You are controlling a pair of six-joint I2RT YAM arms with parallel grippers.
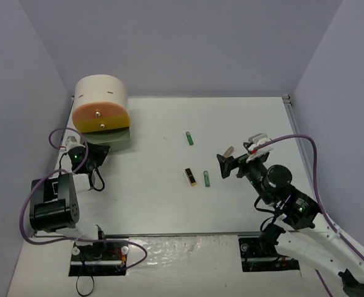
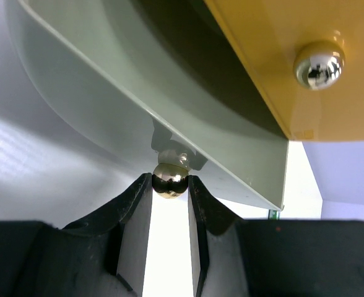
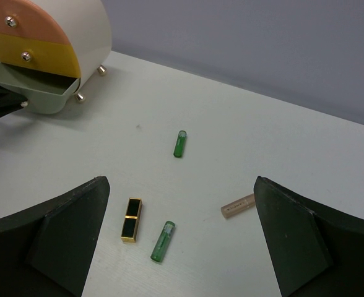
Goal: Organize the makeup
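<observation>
Pinching green drawer's knob [image 2: 170, 178]: left end effector [image 2: 169, 182] (wrist cam only); right end effector [image 3: 179, 182] spread.

left gripper [image 2: 170, 187] pinched on drawer knob [image 2: 170, 177]; right gripper [image 3: 181, 185] spread wide, raised, well right of that knob

Drawer inside: the green drawer [image 2: 169, 105] showed only part of its inside in each view.
Drawer knob [image 2: 170, 177]: its sides were covered by the left gripper [image 2: 170, 185], which pinched it.
Drum box [image 3: 77, 37]: cut off by the right wrist view's top and left edges.
Peach tube [image 1: 229, 150]: its near end was hidden behind the right gripper [image 1: 230, 164] from above.
Green tube [image 3: 179, 143]: its print was too small to read.
</observation>
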